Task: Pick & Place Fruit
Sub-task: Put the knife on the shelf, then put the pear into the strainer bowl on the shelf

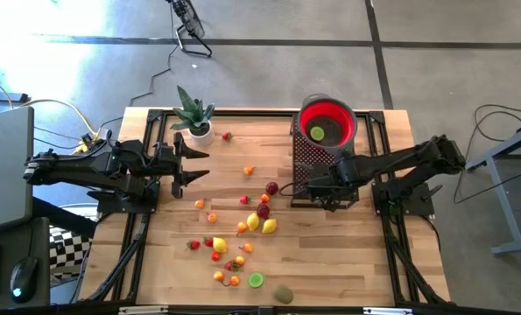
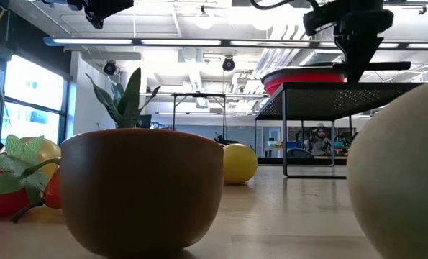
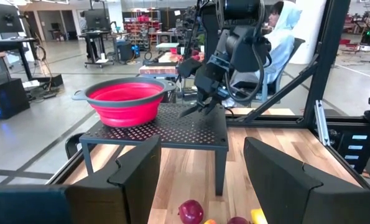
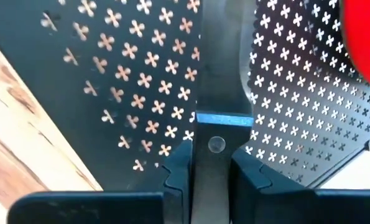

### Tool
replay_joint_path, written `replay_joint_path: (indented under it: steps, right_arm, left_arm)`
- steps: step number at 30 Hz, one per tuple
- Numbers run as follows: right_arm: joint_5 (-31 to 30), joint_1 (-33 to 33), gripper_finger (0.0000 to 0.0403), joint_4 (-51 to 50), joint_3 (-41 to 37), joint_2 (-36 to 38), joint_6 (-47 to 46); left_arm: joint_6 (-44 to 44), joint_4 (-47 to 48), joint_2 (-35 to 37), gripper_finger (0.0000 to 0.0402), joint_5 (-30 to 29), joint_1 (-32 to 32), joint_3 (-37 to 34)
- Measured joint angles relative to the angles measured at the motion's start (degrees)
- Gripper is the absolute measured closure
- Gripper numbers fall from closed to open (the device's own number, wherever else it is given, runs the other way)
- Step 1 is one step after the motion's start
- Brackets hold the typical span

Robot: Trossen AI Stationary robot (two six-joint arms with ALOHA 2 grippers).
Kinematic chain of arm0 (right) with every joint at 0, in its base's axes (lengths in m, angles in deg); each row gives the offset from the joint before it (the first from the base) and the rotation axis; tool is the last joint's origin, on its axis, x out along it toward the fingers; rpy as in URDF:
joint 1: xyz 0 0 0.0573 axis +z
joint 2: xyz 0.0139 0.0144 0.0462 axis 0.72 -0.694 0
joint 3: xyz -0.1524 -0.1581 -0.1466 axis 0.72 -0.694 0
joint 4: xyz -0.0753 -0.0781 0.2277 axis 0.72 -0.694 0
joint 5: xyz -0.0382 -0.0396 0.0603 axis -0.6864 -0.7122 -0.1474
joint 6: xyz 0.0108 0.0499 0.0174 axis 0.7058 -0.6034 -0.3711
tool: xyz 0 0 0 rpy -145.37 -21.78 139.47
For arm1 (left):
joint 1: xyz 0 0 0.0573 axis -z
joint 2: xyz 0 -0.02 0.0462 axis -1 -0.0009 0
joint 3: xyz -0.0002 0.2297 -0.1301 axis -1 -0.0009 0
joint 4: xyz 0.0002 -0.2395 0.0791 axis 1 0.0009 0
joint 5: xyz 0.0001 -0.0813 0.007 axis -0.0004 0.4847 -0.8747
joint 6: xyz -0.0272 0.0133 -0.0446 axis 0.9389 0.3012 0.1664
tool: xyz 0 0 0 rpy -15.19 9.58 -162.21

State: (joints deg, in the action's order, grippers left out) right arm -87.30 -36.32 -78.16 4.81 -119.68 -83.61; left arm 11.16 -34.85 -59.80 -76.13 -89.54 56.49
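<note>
Wooden table [image 1: 330, 262] carries scattered fruit [image 1: 270, 226]; my right gripper [image 1: 334, 178] pinches a flat metal piece over the perforated stand [image 1: 306, 162], left gripper [image 1: 205, 165] gapes empty.

A green spiky plant [image 1: 191, 111] in a small white pot [image 1: 200, 131] stands near the far left corner of the wooden table [image 1: 330, 262]. A black metal stand [image 1: 306, 166] full of little holes sits by the far right corner. A red bowl [image 1: 327, 121] rests on the far end of the stand. A person [image 3: 283, 37] in a light hooded top sits past the table's end.
</note>
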Motion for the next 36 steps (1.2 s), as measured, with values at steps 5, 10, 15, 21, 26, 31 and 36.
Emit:
replay_joint_path:
  steps: [5, 10, 15, 21, 26, 31, 36]
  right_arm:
    - [1.4, 0.0, 0.0344, -1.0, -0.1, -0.8, 0.1]
    - [2.7, -0.7, 0.0343, -1.1, -0.1, -0.8, -0.1]
    - [3.3, -1.3, 0.0334, -1.2, -0.1, -0.8, 0.3]
    - [4.9, -2.4, 0.0337, -1.2, -0.1, -0.8, 0.1]
    - [4.7, -2.4, 0.0278, -1.2, -0.1, -0.8, 0.2]
    - [4.3, -2.4, 0.0250, -1.2, -0.1, -0.8, 0.2]
    - [4.3, -2.4, 0.0266, -0.8, -0.1, -0.7, 1.5]
  left_arm:
    - [0.0, -0.5, 0.0, 0.0179, 0.0, 0.0, 0.0]
    - [0.0, -1.0, 0.0, 0.0179, 0.0, 0.0, 0.0]
    - [0.1, -1.7, 0.0, 0.0179, 0.0, 0.0, 0.0]
    - [0.1, -1.7, 0.0, 0.0179, 0.0, 0.0, 0.0]
    - [0.1, -1.7, 0.0, 0.0179, 0.0, 0.0, 0.0]
    - [0.1, -1.6, 0.0, 0.0179, 0.0, 0.0, 0.0]
    - [0.1, -1.6, 0.0, 0.0179, 0.0, 0.0, 0.0]
